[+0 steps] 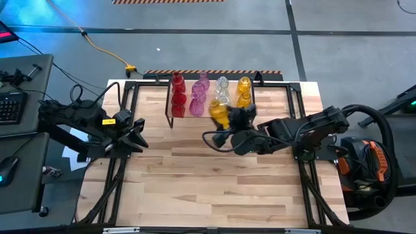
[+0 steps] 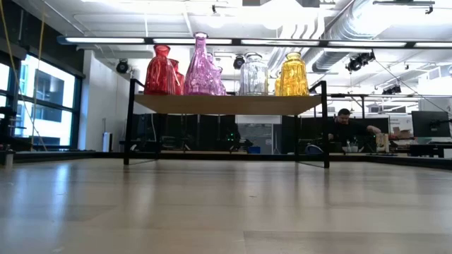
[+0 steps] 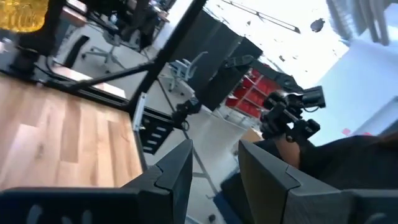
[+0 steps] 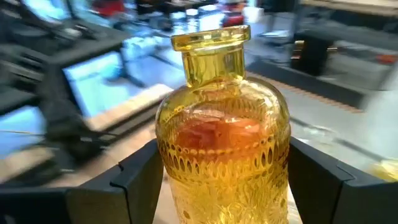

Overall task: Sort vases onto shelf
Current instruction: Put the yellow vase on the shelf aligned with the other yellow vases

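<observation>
The shelf [image 1: 170, 110] stands at the table's far middle, its plank top [image 2: 226, 104] on thin black legs. On it stand red vases [image 1: 178, 91], pink ones [image 1: 198, 97], clear ones [image 1: 222, 88] and yellow ones [image 1: 244, 91]; in the low view a red [image 2: 161, 70], pink [image 2: 203, 67], clear [image 2: 254, 74] and yellow [image 2: 292, 74] vase show. My right gripper [image 1: 226, 117] is shut on another yellow vase [image 1: 219, 113] at the shelf's near edge. My left gripper [image 1: 138, 131] waits open at the table's left side. My right gripper holds the yellow vase by its wide patterned body [image 4: 221, 155], pinched between the two fingers [image 4: 134, 177], one on each side. The fingers reach in from the table's right. The neck and rim [image 4: 211, 38] stand above the fingers. The vase's base lies outside the wrist view.
Black frame rails [image 1: 123, 123] run along the table's left and right sides. The near half of the tabletop [image 1: 208, 182] is bare wood. A keyboard and desk [image 1: 13, 104] sit left of the table. A person [image 2: 345, 125] sits in the room behind.
</observation>
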Controlling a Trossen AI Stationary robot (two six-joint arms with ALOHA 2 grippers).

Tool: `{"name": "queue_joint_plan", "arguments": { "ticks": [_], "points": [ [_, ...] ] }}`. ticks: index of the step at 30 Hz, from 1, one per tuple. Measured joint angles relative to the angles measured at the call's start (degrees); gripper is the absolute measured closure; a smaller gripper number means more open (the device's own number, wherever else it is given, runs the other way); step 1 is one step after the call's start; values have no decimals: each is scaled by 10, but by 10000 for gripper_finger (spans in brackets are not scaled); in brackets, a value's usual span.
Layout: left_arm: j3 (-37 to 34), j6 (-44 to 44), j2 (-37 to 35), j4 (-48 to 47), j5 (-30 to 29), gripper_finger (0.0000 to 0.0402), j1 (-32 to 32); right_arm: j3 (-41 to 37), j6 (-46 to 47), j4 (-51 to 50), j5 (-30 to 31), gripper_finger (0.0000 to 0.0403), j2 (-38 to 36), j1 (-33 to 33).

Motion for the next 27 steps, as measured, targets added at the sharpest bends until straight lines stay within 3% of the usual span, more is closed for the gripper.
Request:
{"name": "queue_joint_plan", "arguments": {
  "ticks": [4, 8, 16, 27],
  "points": [
    [0, 32, 0, 0, -34, 282, 0, 0, 87, -139, 49, 146, -16, 7],
    [0, 42, 0, 3, -105, 282, 0, 0, 184, -265, 61, 146, -34, 7],
    [0, 63, 0, 3, -193, 282, 0, 0, 300, -436, 118, 146, -75, 6],
    [0, 63, 0, 3, -261, 282, 0, 0, 297, -478, 242, 146, -186, 6]
  ]
}}
